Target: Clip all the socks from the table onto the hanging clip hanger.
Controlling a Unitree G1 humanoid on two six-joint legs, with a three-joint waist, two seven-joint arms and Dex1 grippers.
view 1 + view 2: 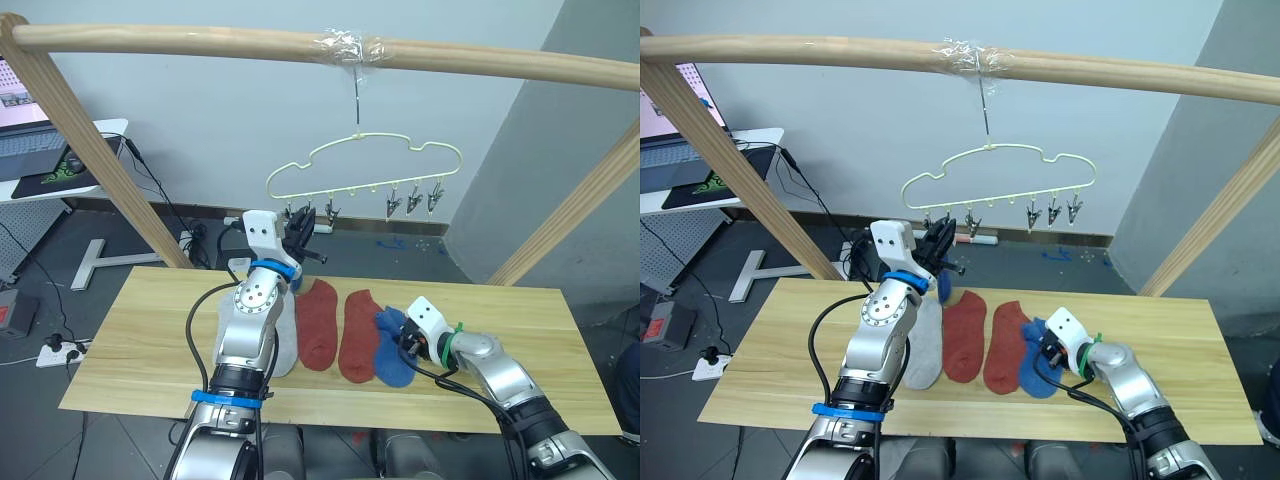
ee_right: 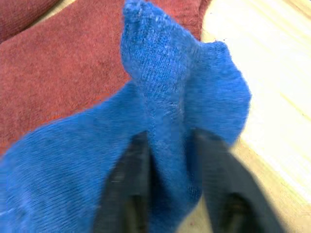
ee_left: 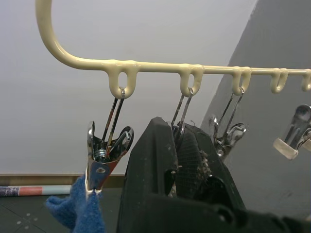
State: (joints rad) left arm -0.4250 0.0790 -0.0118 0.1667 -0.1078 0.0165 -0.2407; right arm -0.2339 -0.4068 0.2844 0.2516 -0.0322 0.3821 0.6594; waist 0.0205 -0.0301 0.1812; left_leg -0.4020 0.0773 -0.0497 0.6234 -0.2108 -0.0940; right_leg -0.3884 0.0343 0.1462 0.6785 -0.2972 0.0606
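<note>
My left pincer (image 1: 940,243) is raised to the thin pale yellow wire clip hanger (image 1: 365,160), its black fingers closed around a small metal clip (image 3: 181,127). The neighbouring clip (image 3: 101,160) bites a fuzzy blue sock (image 3: 80,208). My right pincer (image 2: 170,160) pinches a fold of a second knitted blue sock (image 1: 393,352) on the pale plank surface (image 1: 150,330), beside two rust red socks (image 1: 340,328) and two light grey ones (image 1: 923,345).

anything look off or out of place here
Nothing damaged. The blue sock bunches up in a ridge between the right end effector fingers; another blue sock already hangs from the hanger's end clip.
</note>
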